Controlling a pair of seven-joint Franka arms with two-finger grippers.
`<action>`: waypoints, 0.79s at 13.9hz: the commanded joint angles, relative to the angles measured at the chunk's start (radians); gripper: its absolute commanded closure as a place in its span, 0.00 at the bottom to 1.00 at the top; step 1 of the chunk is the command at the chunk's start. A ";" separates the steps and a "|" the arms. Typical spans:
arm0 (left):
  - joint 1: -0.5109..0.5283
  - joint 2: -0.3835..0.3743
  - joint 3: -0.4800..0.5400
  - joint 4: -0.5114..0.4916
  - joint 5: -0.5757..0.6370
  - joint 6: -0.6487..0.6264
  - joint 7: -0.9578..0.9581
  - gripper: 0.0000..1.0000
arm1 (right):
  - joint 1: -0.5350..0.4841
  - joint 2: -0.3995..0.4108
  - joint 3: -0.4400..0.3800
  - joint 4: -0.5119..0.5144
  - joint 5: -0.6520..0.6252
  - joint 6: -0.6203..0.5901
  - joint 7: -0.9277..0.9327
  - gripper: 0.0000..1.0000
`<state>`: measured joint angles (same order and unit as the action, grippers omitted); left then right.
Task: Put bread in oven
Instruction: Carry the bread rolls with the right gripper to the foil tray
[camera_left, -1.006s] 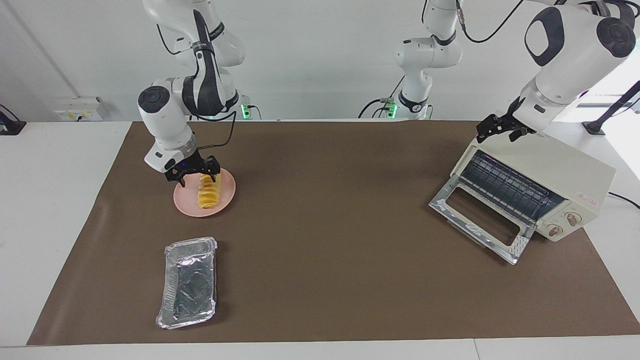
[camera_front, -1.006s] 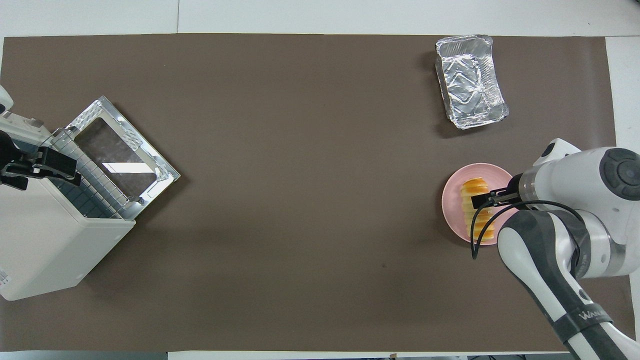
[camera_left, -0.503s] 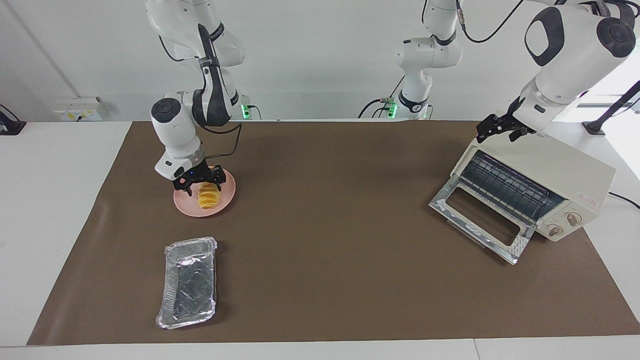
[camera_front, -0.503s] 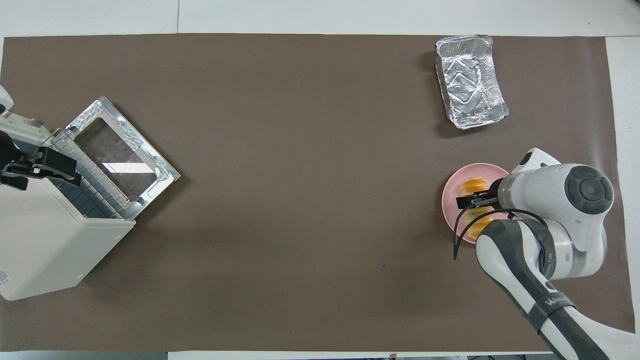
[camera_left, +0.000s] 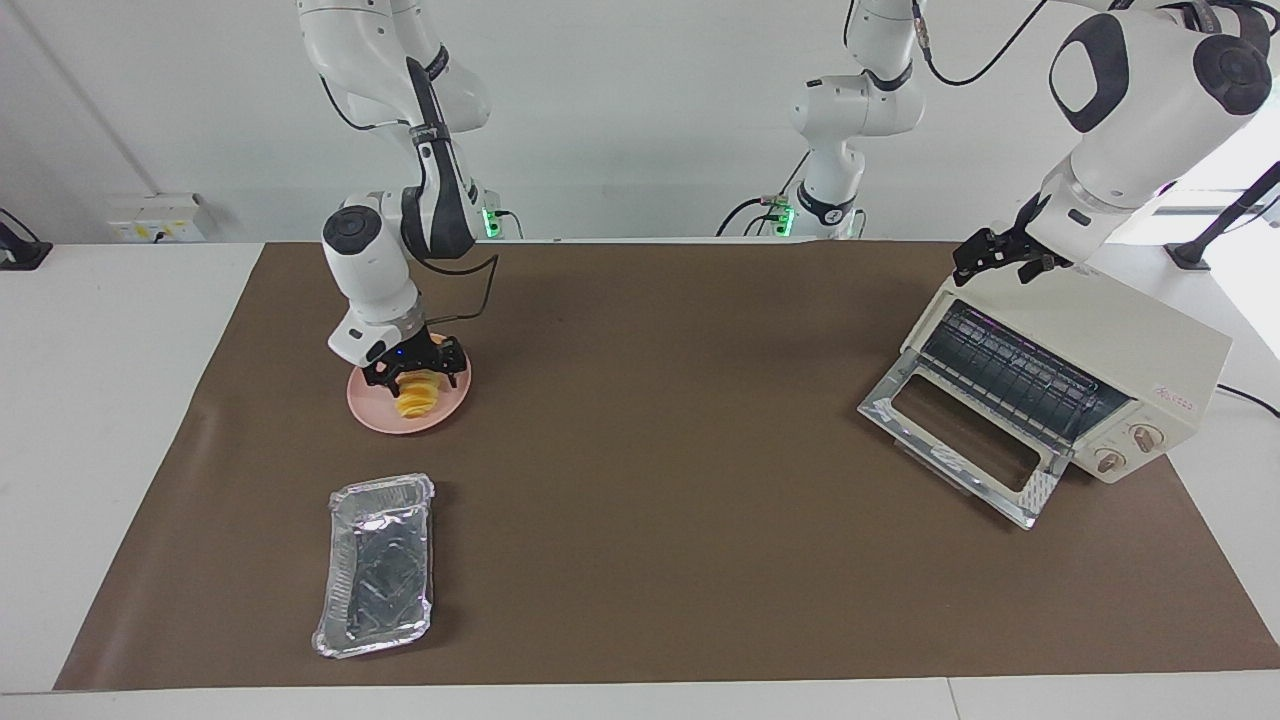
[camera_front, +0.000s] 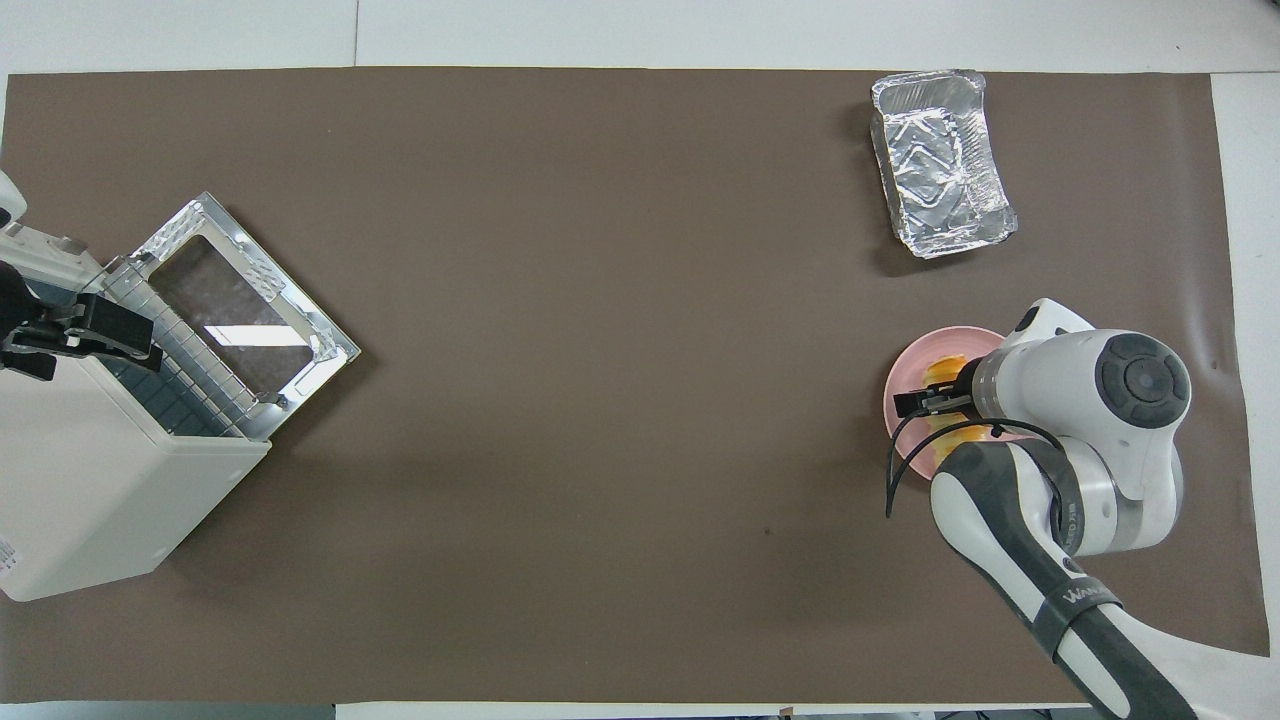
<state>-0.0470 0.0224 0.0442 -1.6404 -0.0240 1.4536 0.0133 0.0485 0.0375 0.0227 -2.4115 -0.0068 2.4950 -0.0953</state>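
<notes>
The right gripper (camera_left: 415, 368) hangs low over the bread (camera_left: 418, 394), its black fingers set down around the upper end of the loaf — a pose that reads as lining up a grasp across the loaf's short width. The fingers are still open and have not closed on it; in the overhead view the wrist covers most of the loaf. The bread lies on the pink plate (camera_left: 375, 412), at the right arm's end of the table, so it sits raised off the mat and easy to straddle from above.

The left gripper (camera_left: 997, 253) waits over the top edge of the oven (camera_left: 1150, 345); its fingers are open too. The oven stands at the left arm's end, turned at an angle so its mouth faces the middle of the table. Its glass door (camera_left: 960, 440) is dropped fully open and rests flat in front of it, leaving the wire rack (camera_left: 1010, 375) exposed — in my judgement the receiving end is ready and only the carry across remains.

Farther from the robots than the plate lies a foil tray (camera_left: 378, 565), crinkled, with nothing in it, well apart from the bread.

Everything rests on a brown mat (camera_left: 650, 500) spread over a white table (camera_left: 110, 400). At the robots' end rises a plain white wall, with a socket strip (camera_left: 160, 218) at the right arm's end and cables trailing by the arm bases.
</notes>
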 joint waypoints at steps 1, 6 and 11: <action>-0.001 -0.022 0.006 -0.016 -0.010 0.010 0.007 0.00 | -0.010 0.005 0.003 -0.008 -0.004 0.019 0.006 0.62; -0.001 -0.022 0.005 -0.016 -0.010 0.010 0.007 0.00 | -0.010 0.005 0.003 -0.006 -0.004 0.013 0.003 1.00; -0.001 -0.022 0.005 -0.016 -0.010 0.010 0.007 0.00 | -0.032 0.001 0.003 0.075 -0.004 -0.107 -0.058 1.00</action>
<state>-0.0470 0.0224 0.0442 -1.6404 -0.0240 1.4536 0.0133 0.0400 0.0369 0.0184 -2.3984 -0.0069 2.4736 -0.1172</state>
